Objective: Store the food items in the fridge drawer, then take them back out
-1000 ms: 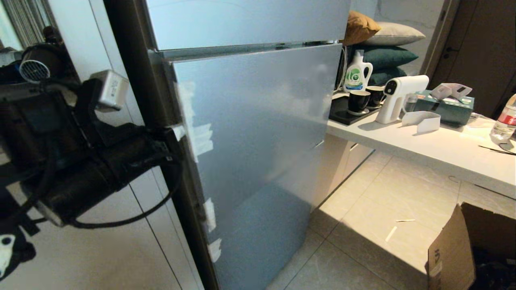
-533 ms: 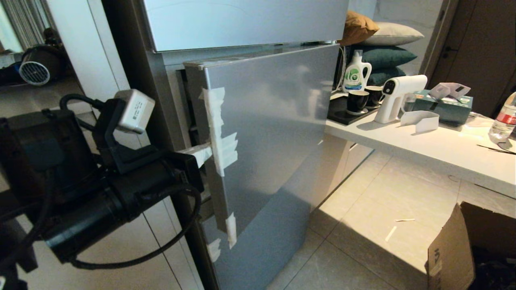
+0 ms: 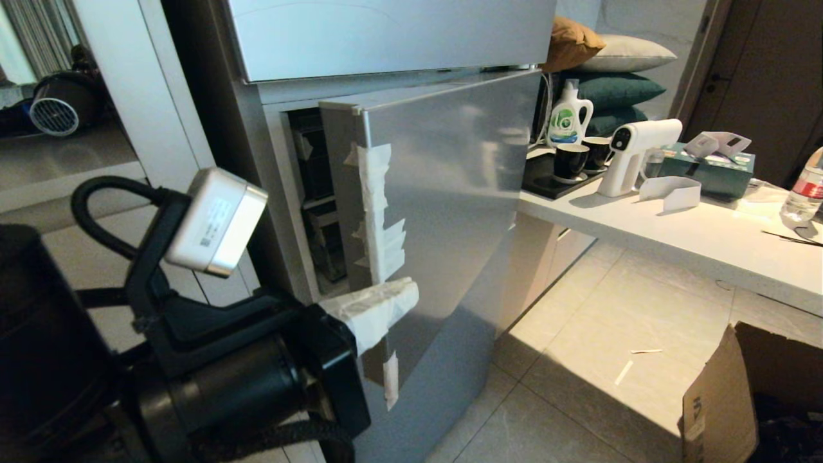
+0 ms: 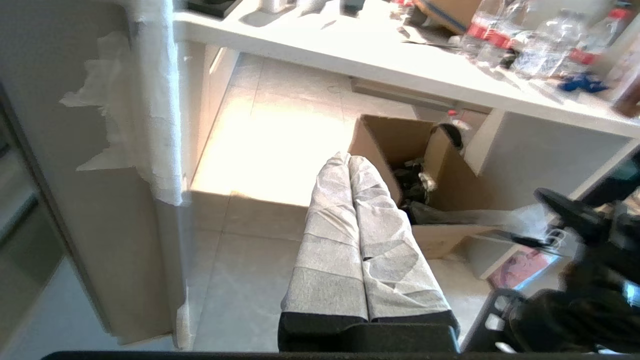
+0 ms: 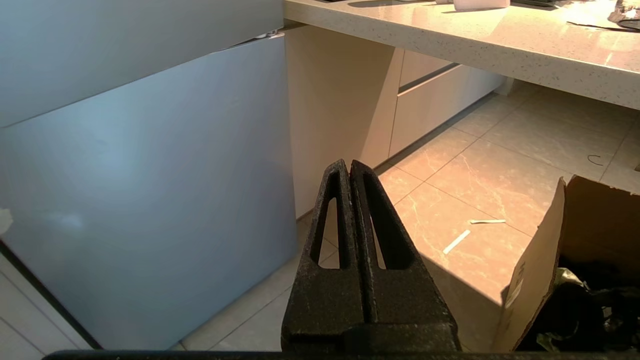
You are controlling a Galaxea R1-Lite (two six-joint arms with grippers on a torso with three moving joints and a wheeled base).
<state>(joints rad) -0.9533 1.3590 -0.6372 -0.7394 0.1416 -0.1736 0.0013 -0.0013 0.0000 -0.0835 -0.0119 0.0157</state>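
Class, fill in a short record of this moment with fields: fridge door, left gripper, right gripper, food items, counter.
fridge door: middle door partly open, white tape along its edge
left gripper: fingers wrapped in white, shut, at the door's taped edge
right gripper: shut, empty, held level in front of the fridge
food items: none in view
counter: holds a white spray gun and dark cups

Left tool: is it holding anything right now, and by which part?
Nothing. The left tool is shut and empty, beside the fridge door's taped edge.
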